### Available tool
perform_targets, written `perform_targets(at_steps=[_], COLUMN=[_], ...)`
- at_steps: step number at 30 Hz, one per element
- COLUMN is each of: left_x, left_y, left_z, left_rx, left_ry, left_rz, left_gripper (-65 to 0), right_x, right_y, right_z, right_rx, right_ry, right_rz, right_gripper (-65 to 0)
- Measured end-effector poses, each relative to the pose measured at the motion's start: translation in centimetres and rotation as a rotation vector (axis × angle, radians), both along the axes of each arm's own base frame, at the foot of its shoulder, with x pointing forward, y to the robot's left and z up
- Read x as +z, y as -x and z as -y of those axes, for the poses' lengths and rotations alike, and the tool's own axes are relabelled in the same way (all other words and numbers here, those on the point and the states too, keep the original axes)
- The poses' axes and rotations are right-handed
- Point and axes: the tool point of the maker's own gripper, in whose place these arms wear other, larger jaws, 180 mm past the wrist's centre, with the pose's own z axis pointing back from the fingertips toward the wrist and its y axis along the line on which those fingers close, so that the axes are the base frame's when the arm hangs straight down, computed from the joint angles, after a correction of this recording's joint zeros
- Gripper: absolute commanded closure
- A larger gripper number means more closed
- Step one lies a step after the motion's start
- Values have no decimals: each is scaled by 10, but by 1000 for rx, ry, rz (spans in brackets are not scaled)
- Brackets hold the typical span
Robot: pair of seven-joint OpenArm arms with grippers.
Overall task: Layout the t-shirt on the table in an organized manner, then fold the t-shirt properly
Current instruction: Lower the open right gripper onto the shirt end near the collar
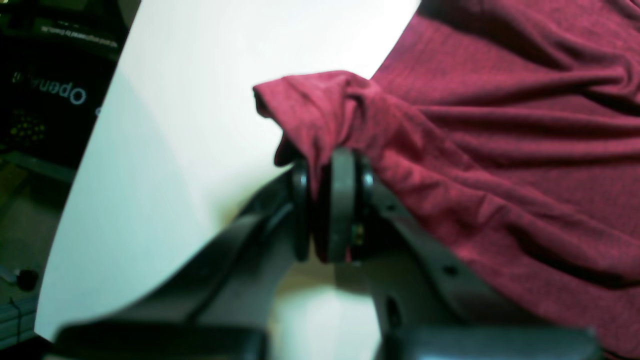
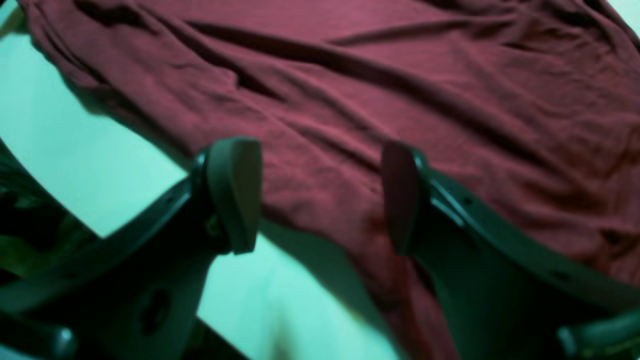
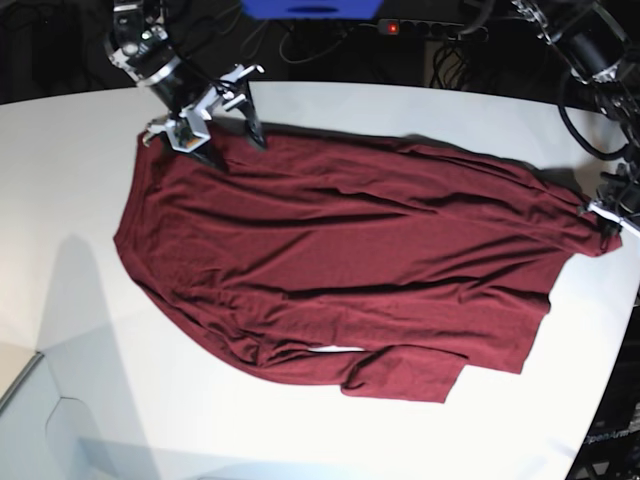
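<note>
The dark maroon t-shirt point(image 3: 350, 270) lies spread and wrinkled across the white table point(image 3: 80, 200), one sleeve folded under near the front. My right gripper point(image 3: 232, 148) stands open over the shirt's far left corner. In the right wrist view its fingers point(image 2: 235, 190) are wide apart above the t-shirt point(image 2: 400, 75), with nothing between them, at the cloth's edge by the table point(image 2: 75, 150). My left gripper point(image 3: 605, 222) is shut on the shirt's right edge. The left wrist view shows that gripper point(image 1: 320, 170) pinching a bunched fold of the t-shirt point(image 1: 500, 150) well above the table point(image 1: 175, 125).
Behind the table are a blue box point(image 3: 310, 8) and cables. The table's curved edge runs close to the left gripper, with dark floor and a printed box point(image 1: 50, 90) beyond it.
</note>
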Motion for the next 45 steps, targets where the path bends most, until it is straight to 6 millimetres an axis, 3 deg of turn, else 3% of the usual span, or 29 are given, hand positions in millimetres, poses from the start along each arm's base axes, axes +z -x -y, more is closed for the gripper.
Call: perform_targets(at_steps=[5, 9, 14, 24, 37, 45], left_x=[0, 0, 0, 0, 1, 0], left_y=[0, 0, 0, 0, 1, 1], left_z=[0, 0, -1, -1, -1, -2], left_rx=[0, 2, 2, 2, 5, 6], left_ry=[1, 0, 0, 0, 0, 0], left_rz=[0, -1, 3, 3, 4, 2], left_gripper=[-2, -2, -2, -2, -2, -2], right_x=[-9, -25, -43, -43, -30, -47], right_y=[27, 36, 26, 14, -29, -41], right_z=[-33, -45, -37, -23, 14, 15], right_rx=[113, 138, 123, 132, 32, 22], right_ry=[-31, -58, -38, 5, 45, 39], right_rz=[-57, -106, -132, -111, -31, -82], right_gripper=[-312, -300, -303, -303, -318, -340])
